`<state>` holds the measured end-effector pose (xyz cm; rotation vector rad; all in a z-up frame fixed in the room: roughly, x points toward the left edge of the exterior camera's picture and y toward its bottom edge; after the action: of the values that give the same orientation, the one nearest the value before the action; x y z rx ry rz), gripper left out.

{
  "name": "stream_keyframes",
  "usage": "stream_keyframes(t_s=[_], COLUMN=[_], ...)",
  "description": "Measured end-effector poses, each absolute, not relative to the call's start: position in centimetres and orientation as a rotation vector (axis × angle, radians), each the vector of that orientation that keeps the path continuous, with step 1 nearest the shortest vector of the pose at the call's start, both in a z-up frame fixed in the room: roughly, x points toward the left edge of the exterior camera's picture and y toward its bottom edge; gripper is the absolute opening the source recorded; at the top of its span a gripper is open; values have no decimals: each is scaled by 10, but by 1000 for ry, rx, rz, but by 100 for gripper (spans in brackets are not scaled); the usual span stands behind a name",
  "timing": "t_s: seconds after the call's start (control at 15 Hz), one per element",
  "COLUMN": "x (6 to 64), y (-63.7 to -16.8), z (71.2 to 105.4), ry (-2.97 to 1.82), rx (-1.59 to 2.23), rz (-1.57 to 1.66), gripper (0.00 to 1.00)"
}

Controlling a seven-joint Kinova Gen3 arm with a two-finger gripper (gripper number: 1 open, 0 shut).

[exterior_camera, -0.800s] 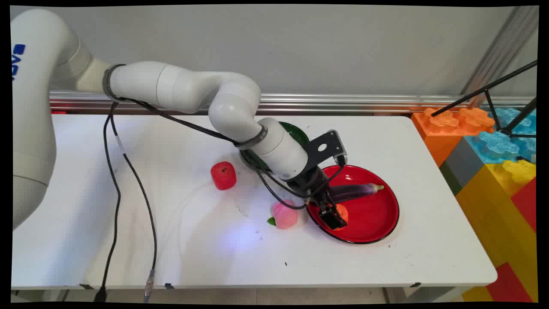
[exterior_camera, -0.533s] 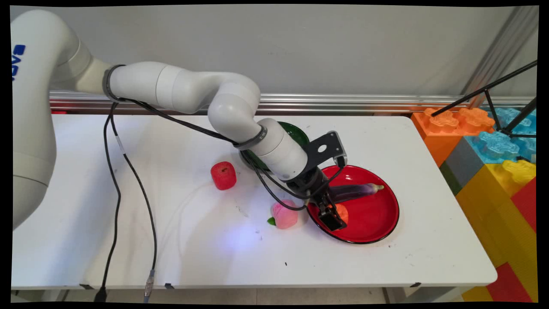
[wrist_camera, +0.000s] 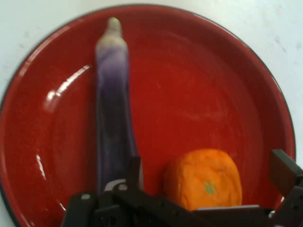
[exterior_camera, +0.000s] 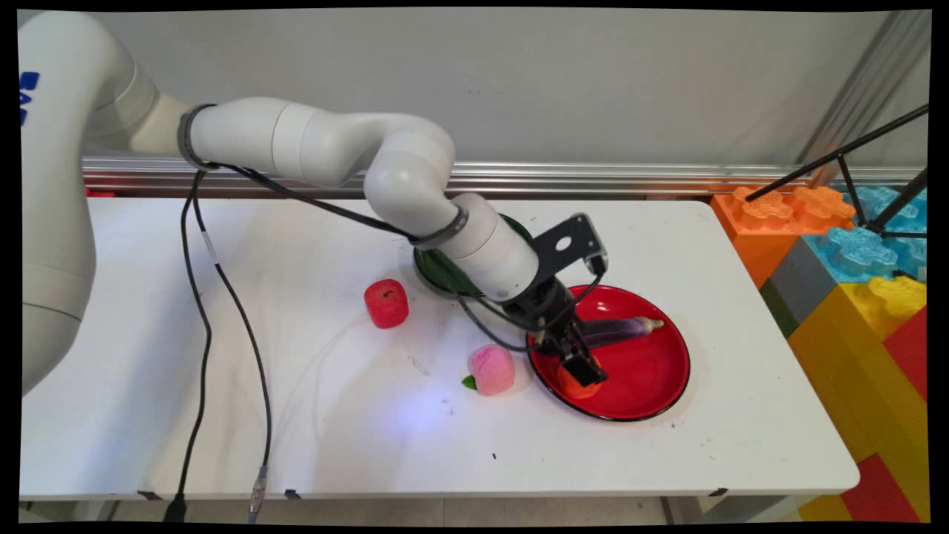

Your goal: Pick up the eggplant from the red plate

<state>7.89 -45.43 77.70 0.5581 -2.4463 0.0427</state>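
While the black two-finger gripper (exterior_camera: pixel 582 368) is rising slightly over the shallow, glossy red plate with a dark rim (exterior_camera: pixel 671 386), its fingers (wrist_camera: pixel 284 170) are standing released, one on each side of a small round orange fruit (wrist_camera: pixel 202 178). In the hand view a strip of red is showing between each finger and the peel, so nothing is being grasped and neither finger seems to be touching the fruit.

As a judgement on the pose, the fruit is sitting roughly midway between the fingers, which is favouring an even hold. The left finger is also lying close beside a long, slim purple eggplant with a pale green stem (wrist_camera: pixel 112 118), so that side is looking like the one needing care.

The orange fruit is lying on the near left part of the plate, close to the rim and just beside the eggplant's thick end without clearly touching it. It is looking matte and slightly dimpled, with a small green stem mark facing the hand camera.

On the white table (exterior_camera: pixel 296 430), a pink peach with a green leaf (exterior_camera: pixel 491 369) is lying just outside the plate's left rim. A red apple (exterior_camera: pixel 385 302) is sitting farther left, and a dark green plate (exterior_camera: pixel 437 268) is lying partly hidden behind the arm.
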Motion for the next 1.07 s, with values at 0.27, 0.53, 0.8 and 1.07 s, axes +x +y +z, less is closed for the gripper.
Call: stream_keyframes(t_s=[0.27, 0.53, 0.8, 1.07], x=[74, 72, 70, 70], y=[-466, -474, -483, -493], z=[788, 793, 792, 784], ry=[-2431, -2431, -2434, -2446], rx=[615, 669, 717, 742], rz=[73, 98, 109, 115], gripper=[100, 100, 100, 100])
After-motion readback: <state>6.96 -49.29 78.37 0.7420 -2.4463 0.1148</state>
